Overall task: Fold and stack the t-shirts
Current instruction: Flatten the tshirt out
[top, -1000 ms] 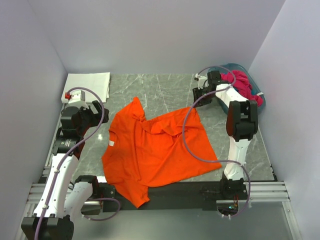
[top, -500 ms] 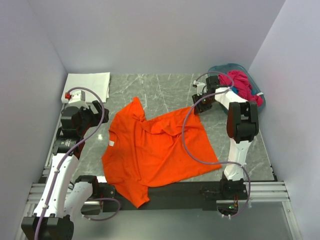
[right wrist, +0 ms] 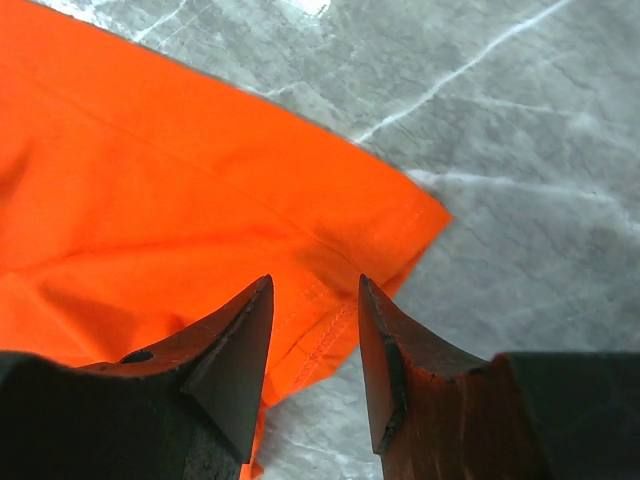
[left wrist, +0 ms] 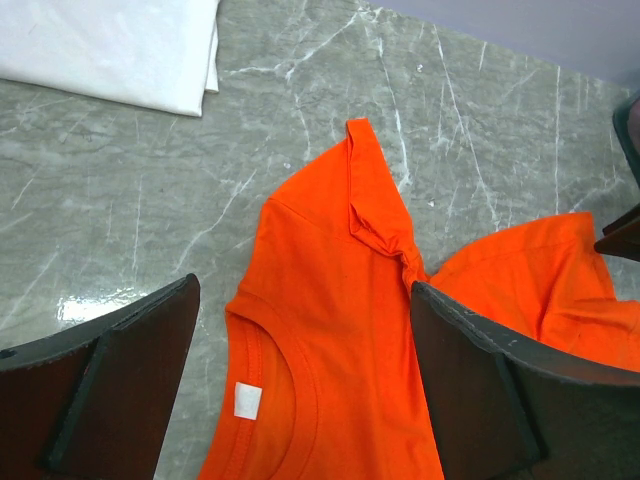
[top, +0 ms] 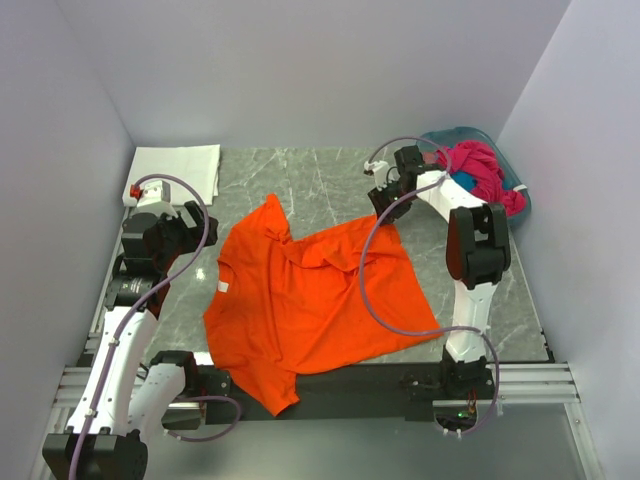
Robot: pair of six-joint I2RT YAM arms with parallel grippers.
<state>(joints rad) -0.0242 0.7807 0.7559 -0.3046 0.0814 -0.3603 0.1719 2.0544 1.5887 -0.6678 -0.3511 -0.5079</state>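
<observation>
A bright orange t-shirt [top: 310, 300] lies spread and rumpled in the middle of the table, its collar to the left and one sleeve hanging over the near edge. My right gripper [top: 384, 203] hovers at the shirt's far right corner. In the right wrist view its jaws [right wrist: 315, 290] stand apart over the stitched hem [right wrist: 340, 270], gripping nothing. My left gripper [top: 192, 232] is wide open beside the collar; from its wrist camera I see the collar and its white label [left wrist: 247, 400] between the fingers [left wrist: 470, 380]. A folded white t-shirt [top: 178, 170] lies at the far left.
A teal basket [top: 518, 195] at the far right corner holds a magenta t-shirt [top: 482, 165] and some blue cloth. Grey marble tabletop [top: 320, 180] shows behind the orange shirt. Walls close in on three sides.
My right gripper has shifted slightly and turned at the orange shirt's far right corner. The left arm and the shirt have not moved.
</observation>
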